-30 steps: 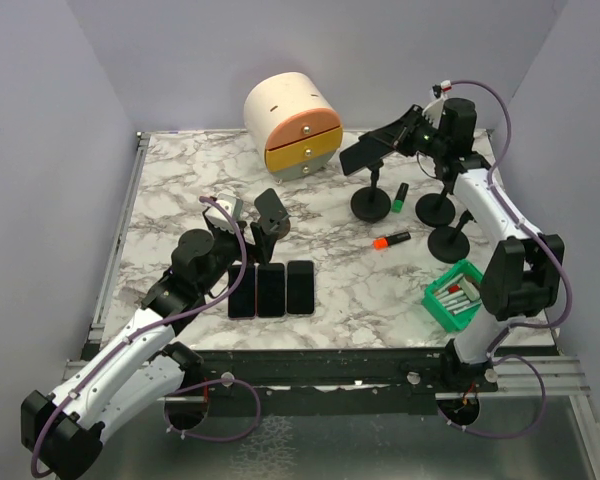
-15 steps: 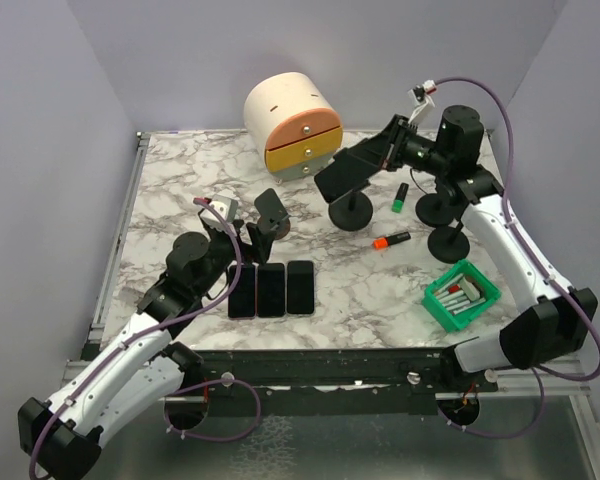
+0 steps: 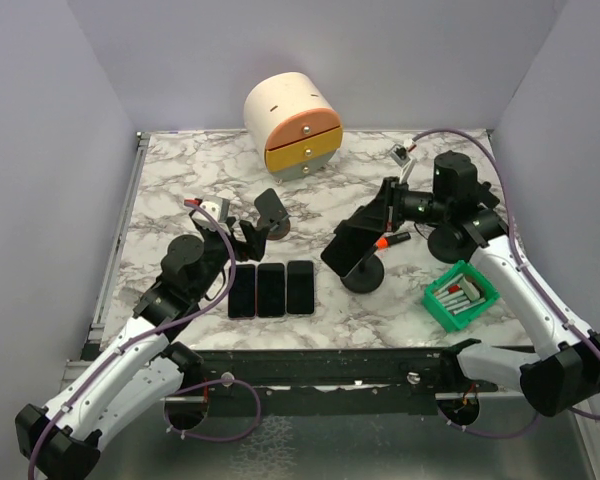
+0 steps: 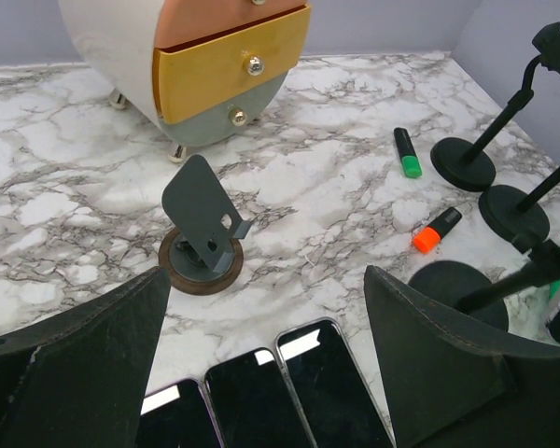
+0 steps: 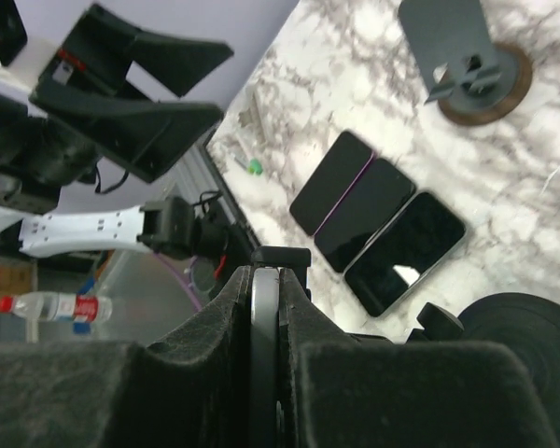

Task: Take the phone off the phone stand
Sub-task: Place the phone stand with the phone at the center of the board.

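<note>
Pinches the phone (image 3: 346, 247), clamped in the phone stand (image 3: 365, 279), edge-on in the right gripper (image 5: 264, 313) — holds the left gripper (image 4: 266, 289) spread wide, empty, above three flat phones (image 4: 261, 401).

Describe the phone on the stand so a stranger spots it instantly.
From the round drawer chest, come forward and right to the black stand. The phone leans on it, pinched by the right gripper; the other three phones lie flat.

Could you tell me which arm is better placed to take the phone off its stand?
Right: the right gripper is shut on the phone; the left gripper hangs open by the empty stand.
</note>
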Robot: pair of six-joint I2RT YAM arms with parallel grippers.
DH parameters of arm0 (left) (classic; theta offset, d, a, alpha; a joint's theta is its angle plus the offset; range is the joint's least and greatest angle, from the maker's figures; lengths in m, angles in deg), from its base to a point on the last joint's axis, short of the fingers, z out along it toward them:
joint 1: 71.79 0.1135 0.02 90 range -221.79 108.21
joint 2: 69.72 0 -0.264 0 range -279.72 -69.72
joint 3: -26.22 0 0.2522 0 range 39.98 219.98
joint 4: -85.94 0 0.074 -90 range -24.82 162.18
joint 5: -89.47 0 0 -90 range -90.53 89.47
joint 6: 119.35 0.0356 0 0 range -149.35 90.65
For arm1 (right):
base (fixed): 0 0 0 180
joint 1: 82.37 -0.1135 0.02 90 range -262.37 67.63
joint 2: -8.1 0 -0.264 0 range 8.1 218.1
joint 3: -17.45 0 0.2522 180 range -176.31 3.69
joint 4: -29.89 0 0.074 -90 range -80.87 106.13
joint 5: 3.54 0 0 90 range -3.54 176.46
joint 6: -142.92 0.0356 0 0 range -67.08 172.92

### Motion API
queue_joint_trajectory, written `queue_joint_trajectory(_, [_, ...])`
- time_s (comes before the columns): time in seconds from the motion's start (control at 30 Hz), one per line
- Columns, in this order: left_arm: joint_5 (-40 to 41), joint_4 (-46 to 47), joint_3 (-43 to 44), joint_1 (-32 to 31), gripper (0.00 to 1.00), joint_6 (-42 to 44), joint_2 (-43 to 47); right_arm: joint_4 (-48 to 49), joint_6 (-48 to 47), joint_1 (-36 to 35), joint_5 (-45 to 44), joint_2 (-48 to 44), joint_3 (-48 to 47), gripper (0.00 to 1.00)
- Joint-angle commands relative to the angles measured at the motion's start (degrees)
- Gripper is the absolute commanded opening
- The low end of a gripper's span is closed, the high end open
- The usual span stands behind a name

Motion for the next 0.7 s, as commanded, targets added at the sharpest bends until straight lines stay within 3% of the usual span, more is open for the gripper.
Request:
queue_joint_trajectory(0.0, [1.0,0.2,0.9,-0.3,0.85,0.4,-0.4,6.5,4.4,-0.6,8.1,-4.1,3.4,0.0])
queue_joint_trajectory(0.17, [0.6,0.2,1.0,-0.3,0.85,0.5,-0.9,10.1,8.5,-1.2,10.9,-5.3,6.4,0.0])
queue_joint_trajectory(0.67, [0.1,0.1,1.1,-0.3,0.85,0.6,-1.3,9.5,9.3,-2.7,12.3,-5.8,12.4,0.0])
